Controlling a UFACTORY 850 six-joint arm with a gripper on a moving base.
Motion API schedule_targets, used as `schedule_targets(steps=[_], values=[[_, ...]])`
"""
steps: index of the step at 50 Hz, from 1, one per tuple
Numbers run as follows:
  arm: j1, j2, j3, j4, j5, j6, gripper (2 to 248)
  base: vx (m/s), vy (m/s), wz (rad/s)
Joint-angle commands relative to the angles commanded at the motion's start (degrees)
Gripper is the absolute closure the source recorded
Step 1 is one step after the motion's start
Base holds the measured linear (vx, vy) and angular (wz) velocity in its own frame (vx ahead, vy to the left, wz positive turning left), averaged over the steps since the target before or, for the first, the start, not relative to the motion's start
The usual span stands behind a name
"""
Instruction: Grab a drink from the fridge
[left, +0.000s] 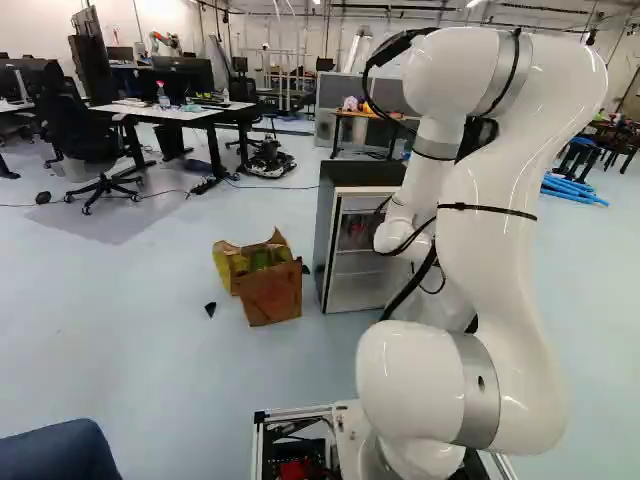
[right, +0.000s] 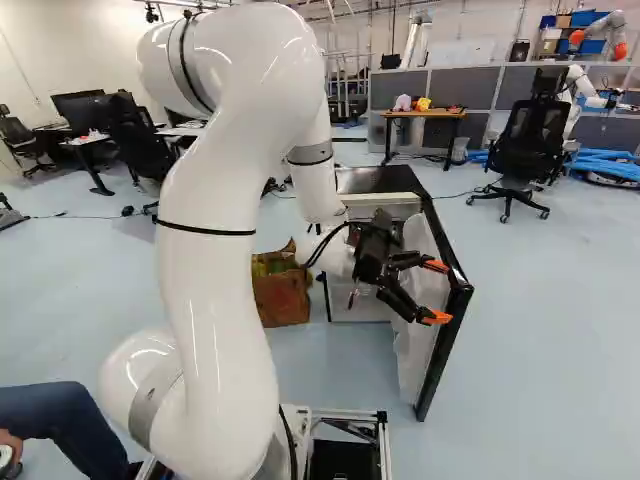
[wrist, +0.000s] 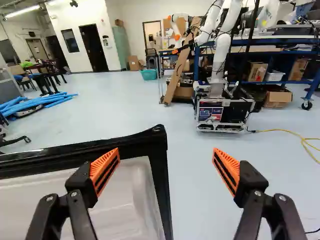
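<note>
In the right base view my gripper (right: 436, 291) stands open with nothing between its orange pads, over the inner side of the fridge's swung-out door (right: 452, 330). The wrist view shows the gripper (wrist: 166, 157) wide open; one finger overlaps the door's black rim (wrist: 145, 141) and pale inner panel (wrist: 122, 197), the other has floor behind it. Whether that finger touches the door I cannot tell. The fridge (left: 330, 245) stands beyond the arm, its shelves partly visible. Small reddish items (left: 356, 228) sit inside, too indistinct to identify. Part of the interior is hidden by the arm.
A brown paper bag (left: 272, 292) stands beside the fridge. A seated person's leg (right: 62, 418) is close to the base, at the left of the right base view. Farther off are an office chair (right: 525, 145), a desk (left: 180, 110) and another robot (wrist: 220, 60).
</note>
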Motion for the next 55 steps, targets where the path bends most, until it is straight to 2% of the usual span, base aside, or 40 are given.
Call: schedule_targets(steps=[29,55], values=[[-7.76,-4.01,-7.91,-3.42,-0.08,0.00,3,0.000,0.000,0.000],[-13.58,-7.98,-15.30,-8.79,-3.02,0.00,3,0.000,0.000,0.000]])
